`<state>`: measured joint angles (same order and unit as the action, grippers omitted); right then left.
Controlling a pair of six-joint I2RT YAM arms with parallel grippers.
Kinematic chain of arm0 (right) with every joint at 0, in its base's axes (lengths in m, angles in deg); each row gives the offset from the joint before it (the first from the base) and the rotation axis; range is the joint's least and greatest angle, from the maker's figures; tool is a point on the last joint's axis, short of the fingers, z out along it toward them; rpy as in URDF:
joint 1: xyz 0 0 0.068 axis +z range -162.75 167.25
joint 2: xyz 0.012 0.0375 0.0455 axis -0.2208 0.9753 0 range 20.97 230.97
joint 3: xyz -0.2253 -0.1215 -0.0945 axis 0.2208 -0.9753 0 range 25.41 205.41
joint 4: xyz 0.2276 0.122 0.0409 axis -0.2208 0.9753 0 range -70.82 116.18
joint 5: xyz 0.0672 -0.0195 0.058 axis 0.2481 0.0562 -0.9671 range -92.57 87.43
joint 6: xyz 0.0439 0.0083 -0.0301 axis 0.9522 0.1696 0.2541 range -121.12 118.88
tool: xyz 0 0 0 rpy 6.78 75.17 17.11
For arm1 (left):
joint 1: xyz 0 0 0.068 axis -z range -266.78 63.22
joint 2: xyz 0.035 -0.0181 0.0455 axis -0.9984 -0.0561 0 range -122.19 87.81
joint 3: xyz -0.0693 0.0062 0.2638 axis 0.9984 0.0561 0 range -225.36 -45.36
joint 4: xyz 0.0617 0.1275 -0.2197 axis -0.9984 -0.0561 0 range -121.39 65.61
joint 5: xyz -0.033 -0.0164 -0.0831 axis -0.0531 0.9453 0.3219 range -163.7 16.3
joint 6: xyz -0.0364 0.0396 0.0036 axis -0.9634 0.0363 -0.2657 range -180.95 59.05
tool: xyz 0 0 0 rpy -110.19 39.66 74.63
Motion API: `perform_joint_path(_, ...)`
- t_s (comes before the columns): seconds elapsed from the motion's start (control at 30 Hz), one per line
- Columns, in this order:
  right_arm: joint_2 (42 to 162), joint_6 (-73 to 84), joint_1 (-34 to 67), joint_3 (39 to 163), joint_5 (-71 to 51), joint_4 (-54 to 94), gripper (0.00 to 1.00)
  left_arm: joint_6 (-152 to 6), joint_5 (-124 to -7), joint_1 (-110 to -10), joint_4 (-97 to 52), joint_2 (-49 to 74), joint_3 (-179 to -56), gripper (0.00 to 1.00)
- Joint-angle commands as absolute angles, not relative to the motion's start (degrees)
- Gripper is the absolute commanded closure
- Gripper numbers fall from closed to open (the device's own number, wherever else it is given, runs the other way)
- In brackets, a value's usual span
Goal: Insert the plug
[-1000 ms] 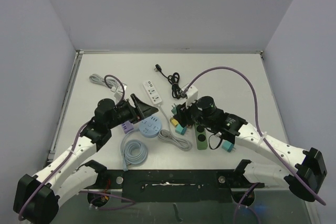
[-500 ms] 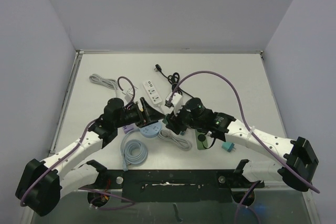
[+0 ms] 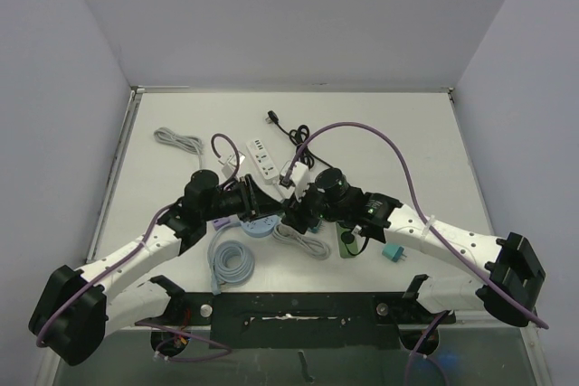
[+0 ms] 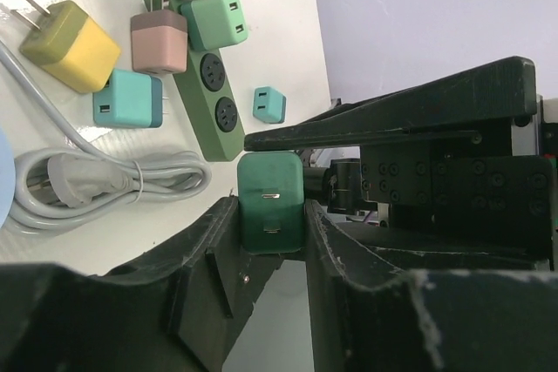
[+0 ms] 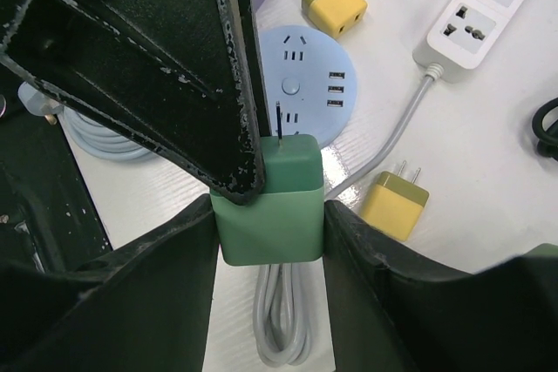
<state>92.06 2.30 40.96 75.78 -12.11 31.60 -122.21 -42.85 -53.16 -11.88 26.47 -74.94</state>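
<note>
Fingers of the left gripper (image 4: 270, 209) sit closed against two sides of the green plug (image 4: 270, 182). In the left wrist view a finger of the right gripper (image 5: 269, 209) lies along the plug's top edge. The right wrist view shows the same thing from the other side: the right gripper is clamped on the plug's flanks and a dark left finger crosses its upper corner. Both grippers therefore hold the one plug, gripping across each other, above the table (image 3: 389, 133).

A second ago the arms were apart, the right one over by the green power strip (image 4: 187, 58) and the left one beside the round blue socket (image 5: 301, 93). They have since swung inward and met in the middle, just over that blue socket. This looks like a handover or a regrasp to turn the plug, not the insertion itself.

Two thin prongs stand up from the plug and point away from the sockets below, so the plug probably still has to be turned. One gripper must let go before the other moves, or the plug may twist or slip. A grey coiled cable (image 4: 113, 185) lies close beneath, and a white power strip (image 5: 488, 6) lies farther back.
</note>
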Motion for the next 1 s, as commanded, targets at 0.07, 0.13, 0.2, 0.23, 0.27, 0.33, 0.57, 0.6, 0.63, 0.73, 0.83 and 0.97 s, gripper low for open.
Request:
perform_joint_path(0.07, 88.5, 8.5, 41.5, 76.5, -12.5, 24.7, 0.33, -122.0, -42.6, -53.2, 0.5, 32.0, -72.7, 0.77)
perform_joint_path(0.13, 85.6, 12.7, 41.5, 74.0, -11.9, 21.7, 0.2, -121.1, -44.1, -53.6, 0.9, 34.5, -72.7, 0.78)
perform_joint_path(0.2, 82.7, 16.5, 41.4, 72.1, -11.1, 19.3, 0.15, -119.9, -46.0, -54.2, 0.1, 36.9, -73.1, 0.78)
perform_joint_path(0.23, 81.2, 18.8, 41.4, 71.3, -10.3, 18.5, 0.14, -119.5, -46.6, -54.4, -0.2, 38.1, -73.3, 0.78)
perform_joint_path(0.27, 79.8, 21.0, 41.4, 70.5, -9.2, 17.2, 0.13, -119.3, -48.4, -54.4, -0.4, 39.1, -73.4, 0.78)
perform_joint_path(0.33, 77.4, 25.9, 41.4, 68.5, -8.0, 14.0, 0.13, -119.3, -50.1, -54.6, 0.5, 41.0, -73.3, 0.78)
perform_joint_path(0.57, 72.6, 44.0, 41.5, 61.1, -4.6, -6.6, 0.15, -124.1, -52.3, -54.6, 8.9, 45.2, -72.8, 0.78)
perform_joint_path(0.6, 72.9, 45.3, 41.5, 60.9, -4.9, -9.3, 0.15, -124.9, -52.5, -54.6, 10.0, 45.7, -72.7, 0.78)
perform_joint_path(0.63, 73.4, 45.9, 41.5, 60.9, -5.9, -11.4, 0.15, -125.5, -52.9, -54.7, 10.9, 46.1, -72.8, 0.78)
perform_joint_path(0.73, 75.3, 46.2, 41.5, 63.2, -7.5, -12.7, 0.17, -126.8, -53.7, -54.7, 11.4, 47.2, -73.0, 0.78)
perform_joint_path(0.83, 76.6, 47.3, 41.5, 64.9, -6.3, -12.3, 0.19, -127.8, -53.9, -54.7, 12.2, 47.8, -72.7, 0.78)
perform_joint_path(0.97, 77.4, 50.0, 41.3, 65.4, -3.3, -13.5, 0.25, -128.4, -53.2, -54.6, 12.9, 47.8, -72.5, 0.78)
